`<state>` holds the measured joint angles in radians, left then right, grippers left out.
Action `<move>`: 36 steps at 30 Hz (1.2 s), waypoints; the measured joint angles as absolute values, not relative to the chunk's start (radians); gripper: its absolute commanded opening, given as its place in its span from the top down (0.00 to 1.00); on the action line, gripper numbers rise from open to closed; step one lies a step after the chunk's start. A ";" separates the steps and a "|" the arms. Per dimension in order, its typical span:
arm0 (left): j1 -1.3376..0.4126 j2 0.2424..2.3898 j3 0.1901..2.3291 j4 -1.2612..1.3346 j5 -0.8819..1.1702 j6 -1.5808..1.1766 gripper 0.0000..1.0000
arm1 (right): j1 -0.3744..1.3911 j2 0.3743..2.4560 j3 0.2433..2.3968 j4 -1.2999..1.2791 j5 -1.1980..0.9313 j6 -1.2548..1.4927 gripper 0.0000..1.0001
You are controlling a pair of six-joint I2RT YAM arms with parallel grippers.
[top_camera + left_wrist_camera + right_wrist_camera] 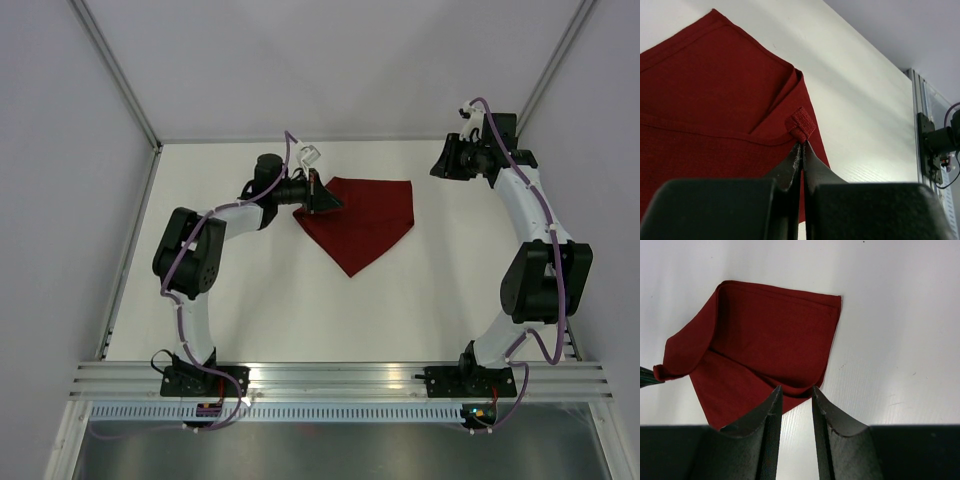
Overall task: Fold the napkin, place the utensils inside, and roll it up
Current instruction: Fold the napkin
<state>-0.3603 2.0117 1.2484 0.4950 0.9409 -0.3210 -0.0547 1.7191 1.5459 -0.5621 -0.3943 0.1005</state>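
The dark red napkin (362, 220) lies on the white table, partly folded over itself, with a point toward the near side. My left gripper (318, 196) is shut on the napkin's left corner (801, 125) and holds that corner lifted over the cloth. The napkin also shows in the right wrist view (765, 350), with the lifted flap at its left. My right gripper (447, 160) is slightly open and empty, raised at the back right, apart from the cloth; its fingers (771, 412) frame bare table. No utensils are in view.
The white table (250, 300) is bounded by grey walls and metal frame rails (340, 378) at the near edge. The right arm's base (935, 142) shows at the edge of the left wrist view.
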 measured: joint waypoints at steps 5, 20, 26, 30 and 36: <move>-0.398 1.968 1.248 0.394 0.925 -0.188 0.98 | -0.054 1.719 1.546 -0.562 -0.394 0.101 0.64; -0.552 1.908 1.227 0.162 0.741 0.165 0.98 | -0.049 1.719 1.546 -0.562 -0.391 0.100 0.64; -0.585 1.896 1.209 0.110 0.675 0.247 0.98 | -0.047 1.719 1.546 -0.562 -0.390 0.100 0.64; -0.610 1.895 1.208 0.072 0.628 0.286 0.98 | -0.047 1.719 1.546 -0.562 -0.389 0.100 0.64; -0.632 1.894 1.184 0.046 0.585 0.309 0.98 | -0.041 1.719 1.546 -0.562 -0.384 0.100 0.64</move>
<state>-0.6319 1.8942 1.1835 0.0460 0.5850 0.3092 -0.0410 1.7191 1.5459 -0.5621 -0.3843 0.0998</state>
